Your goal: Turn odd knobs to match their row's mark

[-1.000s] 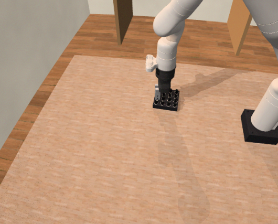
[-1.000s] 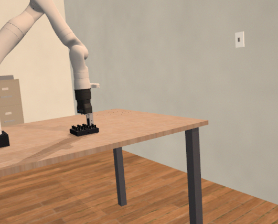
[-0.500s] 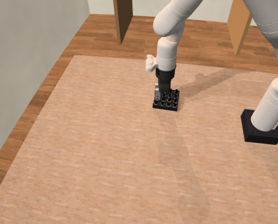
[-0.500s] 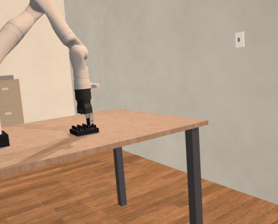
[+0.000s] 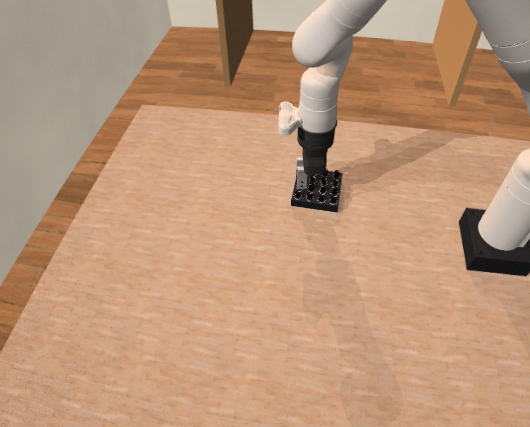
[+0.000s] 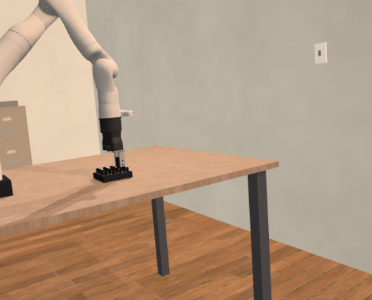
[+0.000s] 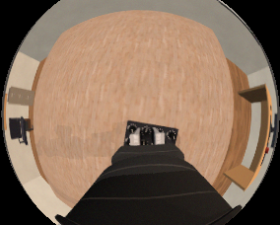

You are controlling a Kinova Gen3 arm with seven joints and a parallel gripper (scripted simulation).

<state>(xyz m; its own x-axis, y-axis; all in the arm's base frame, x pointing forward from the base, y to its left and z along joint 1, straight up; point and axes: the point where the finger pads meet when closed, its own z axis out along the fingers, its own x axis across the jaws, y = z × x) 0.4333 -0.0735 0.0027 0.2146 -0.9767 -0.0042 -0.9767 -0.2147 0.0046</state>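
- Centre of the top view: the knob box (image 5: 318, 192) is seen standing flat on the table (image 5: 180, 296), presumably so its knobs face upward for a vertical approach. The gripper (image 5: 303, 177) is lowered onto the box's left edge, the wrist held plumb above it, a pose judged suited to twisting a knob about its own axis. Individual knob lines cannot be read at this size.
- Left of centre in the exterior view: the gripper (image 6: 118, 162) is seen reaching down among the knobs at the box's (image 6: 113, 175) right part; the fingers (image 6: 122, 159) end at knob height. The box rests on its feet, near the arm's side of the table (image 6: 203, 171).
- Lower middle of the wrist view: the gripper body blocks most of this area; only a strip of the box (image 7: 171, 135) with pale finger tips against it is visible.
- Finger state: partly open, about a third of the range, and judged slackened around an inner knob of the edge row rather than clamped; nothing is held.
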